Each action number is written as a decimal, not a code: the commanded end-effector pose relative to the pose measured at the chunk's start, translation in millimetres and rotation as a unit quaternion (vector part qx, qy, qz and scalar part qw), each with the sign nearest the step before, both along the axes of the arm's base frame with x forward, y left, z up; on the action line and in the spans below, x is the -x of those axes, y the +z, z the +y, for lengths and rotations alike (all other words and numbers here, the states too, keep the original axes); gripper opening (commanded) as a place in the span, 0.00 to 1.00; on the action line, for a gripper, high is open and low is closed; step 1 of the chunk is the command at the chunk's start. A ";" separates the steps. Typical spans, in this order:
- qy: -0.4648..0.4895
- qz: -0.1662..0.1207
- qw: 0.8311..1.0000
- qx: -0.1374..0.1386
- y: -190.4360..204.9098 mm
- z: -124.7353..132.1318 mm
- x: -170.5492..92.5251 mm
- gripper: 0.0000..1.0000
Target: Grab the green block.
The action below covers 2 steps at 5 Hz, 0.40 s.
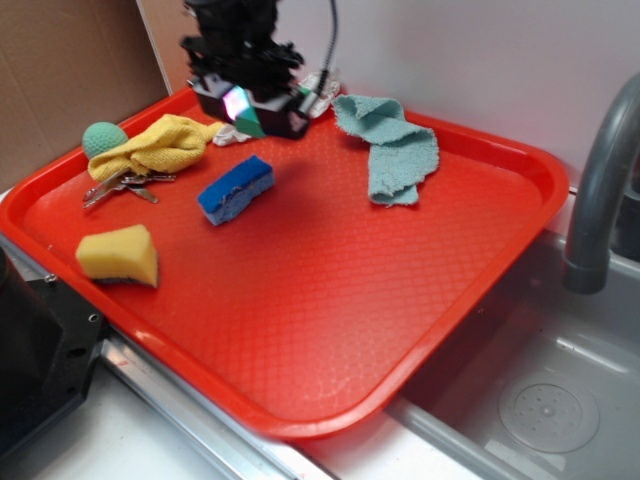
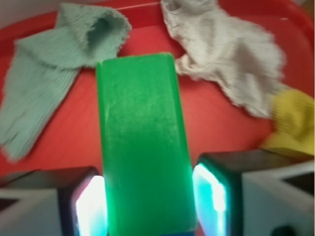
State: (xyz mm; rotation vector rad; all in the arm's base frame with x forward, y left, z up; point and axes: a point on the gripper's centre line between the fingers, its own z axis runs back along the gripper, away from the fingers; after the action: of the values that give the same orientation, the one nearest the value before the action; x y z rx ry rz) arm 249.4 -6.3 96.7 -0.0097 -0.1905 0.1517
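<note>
One landmark: red tray (image 1: pixel 330 300), sitting beside a sink (image 1: pixel 540 400) with a grey faucet (image 1: pixel 600 190).
Gripper (image 1: pixel 248 110): at the tray's far edge, fingers closed onto the green block from both sides; in the wrist view each lit pad (image 2: pixel 209 194) presses a long side of the block.
Green block (image 2: pixel 142 142): clamped between the fingers at the tray's far edge; it is clear of the tray floor.
Teal cloth (image 1: pixel 390 148): on the tray's far side, right of the gripper.
Yellow cloth (image 1: pixel 155 142): far left of the tray, partly over keys (image 1: pixel 120 187).
Teal ball (image 1: pixel 103 138): at the tray's left rim.
Blue sponge (image 1: pixel 236 188): mid-tray, nearer than the gripper.
Yellow sponge (image 1: pixel 118 256): near-left part of the tray.
White cloth (image 2: pixel 226 54): on the tray beyond the block in the wrist view.
</note>
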 end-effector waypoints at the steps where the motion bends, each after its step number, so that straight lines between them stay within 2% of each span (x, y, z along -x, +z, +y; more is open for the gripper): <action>1: 0.015 0.026 0.998 -0.053 106.3 -31.0 56.2 0.00; 2: 0.010 0.046 0.999 -0.024 136.7 -37.5 73.5 0.00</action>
State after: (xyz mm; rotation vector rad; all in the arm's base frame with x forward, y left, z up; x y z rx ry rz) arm 164.7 -44.8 219.9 0.0660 -0.0583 0.1671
